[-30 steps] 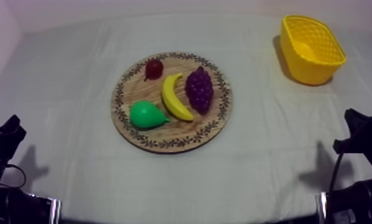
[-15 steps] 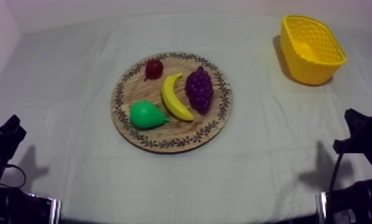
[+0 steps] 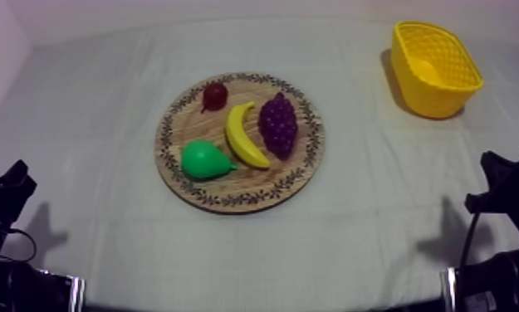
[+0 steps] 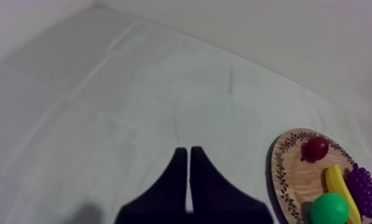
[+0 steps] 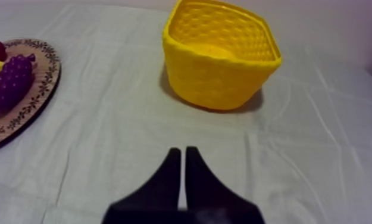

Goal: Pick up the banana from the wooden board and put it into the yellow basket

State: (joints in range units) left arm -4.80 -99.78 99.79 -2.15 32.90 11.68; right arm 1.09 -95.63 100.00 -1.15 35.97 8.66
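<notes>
Left gripper (image 4: 188,150): fingers clenched together on nothing, low over bare tabletop (image 3: 105,124), well apart from the board; judged parked.
Board (image 3: 229,199): 4 fruit on it; cut off in both wrist views.
Banana (image 3: 244,135): on the board between pear (image 3: 203,160) and grapes (image 3: 278,124), untouched.
Basket (image 3: 428,98): far right; floor partly hidden by its wall.
Right gripper (image 5: 182,150): fingers clenched on nothing, facing the basket.

No visible change since earlier.
</notes>
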